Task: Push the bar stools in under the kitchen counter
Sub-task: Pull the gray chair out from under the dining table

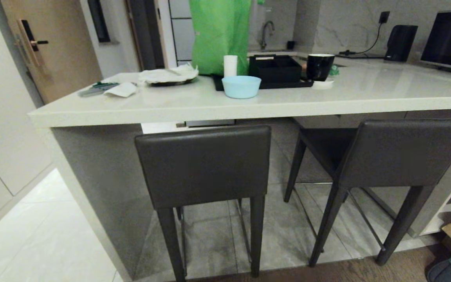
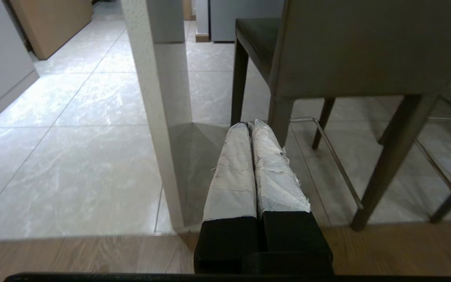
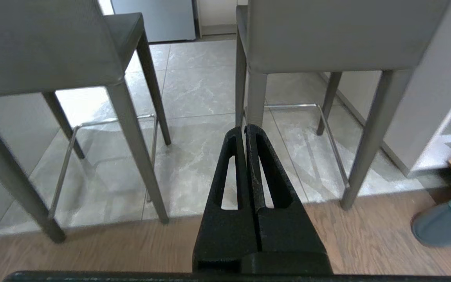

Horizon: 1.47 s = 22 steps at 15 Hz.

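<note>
The left bar stool [image 1: 204, 166] is standing nearest, its backrest facing the robot just below the table's [image 1: 249, 107] front edge, close to the front left corner and its grey side panel [image 1: 104, 184]. The right bar stool [image 1: 386, 152] is standing beside it, apart, turned at a slight angle, its seat reaching under the front edge while its backrest is staying outside. Both are resting on grey floor tiles [image 1: 53, 235] where these are meeting a wood floor strip [image 1: 347, 272].

On the table top, a green bag [image 1: 219, 35] is standing toward the far edge, with a black tray [image 1: 274, 72], a black cup [image 1: 320, 66] and a light blue bowl [image 1: 241, 86] in front of it.

The left pincer [image 2: 251, 124], wrapped in white, is hanging low with fingers pressed together, gripping nothing. The right pincer [image 3: 245, 129] is likewise closed and empty, pointing between the stools.
</note>
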Tool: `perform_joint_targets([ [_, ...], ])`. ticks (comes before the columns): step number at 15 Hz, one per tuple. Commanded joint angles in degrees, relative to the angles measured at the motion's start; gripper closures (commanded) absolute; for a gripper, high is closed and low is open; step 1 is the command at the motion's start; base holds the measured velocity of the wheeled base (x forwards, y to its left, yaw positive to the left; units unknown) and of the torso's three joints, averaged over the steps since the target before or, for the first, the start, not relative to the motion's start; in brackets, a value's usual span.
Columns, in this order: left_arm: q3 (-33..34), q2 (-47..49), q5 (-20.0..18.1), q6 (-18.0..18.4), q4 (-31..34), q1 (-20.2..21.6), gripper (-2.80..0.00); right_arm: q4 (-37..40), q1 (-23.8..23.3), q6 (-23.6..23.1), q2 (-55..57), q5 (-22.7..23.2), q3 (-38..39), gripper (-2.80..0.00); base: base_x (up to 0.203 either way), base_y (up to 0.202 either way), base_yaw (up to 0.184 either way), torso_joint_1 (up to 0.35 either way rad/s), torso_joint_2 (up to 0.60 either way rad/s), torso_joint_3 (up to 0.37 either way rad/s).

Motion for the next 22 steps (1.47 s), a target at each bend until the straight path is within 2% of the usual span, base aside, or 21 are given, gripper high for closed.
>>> perform_joint_targets([
  [1, 0.2, 0.1, 0.0, 0.0, 0.0, 0.0, 0.00, 0.0, 0.0, 0.0, 0.0, 0.0, 0.0, 0.00, 0.192, 0.000, 0.003, 0.005, 0.00, 0.001],
  [14, 0.2, 0.1, 0.0, 0.0, 0.0, 0.0, 0.00, 0.0, 0.0, 0.0, 0.0, 0.0, 0.0, 0.00, 0.191, 0.000, 0.001, 0.002, 0.00, 0.003],
  [22, 0.2, 0.1, -0.1, 0.2, 0.0, 0.1, 0.00, 0.0, 0.0, -0.4, 0.0, 0.0, 0.0, 0.00, 0.008, 0.000, 0.001, 0.002, 0.00, 0.000],
])
